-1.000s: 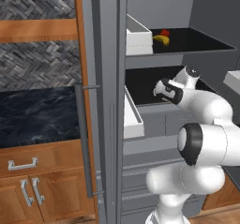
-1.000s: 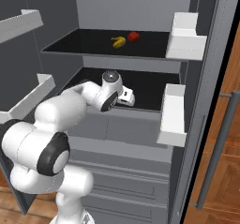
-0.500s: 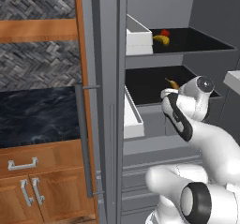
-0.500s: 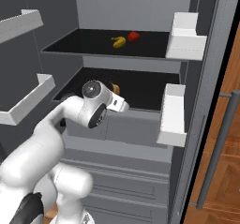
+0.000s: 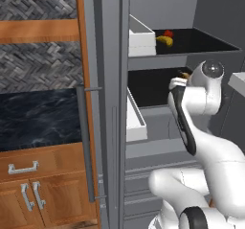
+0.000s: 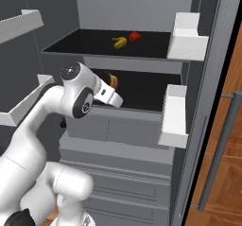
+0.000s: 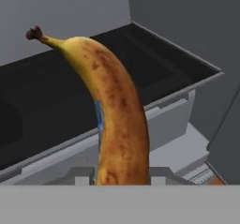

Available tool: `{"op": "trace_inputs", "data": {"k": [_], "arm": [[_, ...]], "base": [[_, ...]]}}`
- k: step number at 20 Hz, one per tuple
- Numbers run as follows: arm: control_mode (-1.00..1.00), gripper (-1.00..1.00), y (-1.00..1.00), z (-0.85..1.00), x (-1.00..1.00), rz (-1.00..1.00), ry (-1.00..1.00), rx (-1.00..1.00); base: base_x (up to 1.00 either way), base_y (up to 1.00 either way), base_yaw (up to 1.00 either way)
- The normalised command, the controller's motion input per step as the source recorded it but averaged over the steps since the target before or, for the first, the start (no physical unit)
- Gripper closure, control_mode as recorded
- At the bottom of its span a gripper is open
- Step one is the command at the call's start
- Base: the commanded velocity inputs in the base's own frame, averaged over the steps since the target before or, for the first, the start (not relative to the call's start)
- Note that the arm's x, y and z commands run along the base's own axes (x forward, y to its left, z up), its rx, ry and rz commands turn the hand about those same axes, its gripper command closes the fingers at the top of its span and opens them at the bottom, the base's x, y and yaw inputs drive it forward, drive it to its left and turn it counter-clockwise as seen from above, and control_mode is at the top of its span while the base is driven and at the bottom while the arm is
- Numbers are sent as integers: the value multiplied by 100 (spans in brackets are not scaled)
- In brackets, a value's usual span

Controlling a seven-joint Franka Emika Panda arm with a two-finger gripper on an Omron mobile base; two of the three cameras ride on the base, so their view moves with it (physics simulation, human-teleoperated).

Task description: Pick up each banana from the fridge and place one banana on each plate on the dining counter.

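The banana (image 7: 117, 120) you have is light and a bit soft, so a hard squeeze could bruise it, and its smooth skin could slip and let it swing if you move fast. The thick middle is the best place to hold, but here it looks like you have it near its lower end, so carry it slowly and keep it steady. It is long and curved, yellow with lots of brown spots, with a small blue sticker on its side and a dark stem tip pointing up and away from the hand. The gripper (image 6: 112, 93) is closed on this banana; in the hand view the fruit rises right up from between the finger tips, though the tips are mostly hidden, so you can't see just how they press. The banana is off the shelf now, held in the air just in front of the fridge's (image 6: 85, 3) middle black shelf (image 6: 142, 90). A second banana (image 6: 119, 42) lies on the upper shelf, close beside a small round red fruit (image 6: 134, 36). White door bins (image 6: 189, 38) hang on the open doors to either side of you. I think this one must next go to a plate, and then you come back for the other.
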Motion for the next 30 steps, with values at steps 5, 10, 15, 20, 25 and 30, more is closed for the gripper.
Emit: {"op": "trace_inputs", "data": {"k": [5, 10, 15, 20, 25, 30], "arm": [[-100, 100, 0, 57, -56, -3, 18, 4], [-100, 100, 0, 31, -79, 2, 11, 2], [-100, 100, 0, 7, -90, 6, 2, 0], [-100, 100, 2, -1, -76, 5, 0, 0], [-100, 100, 8, -9, -16, 3, 2, -2], [100, 100, 8, -17, -22, 5, -5, -5]], "base": [[0, 0, 0], [0, 0, 0], [0, 0, 0], [0, 0, 0], [0, 0, 0], [-28, 4, 9]]}}
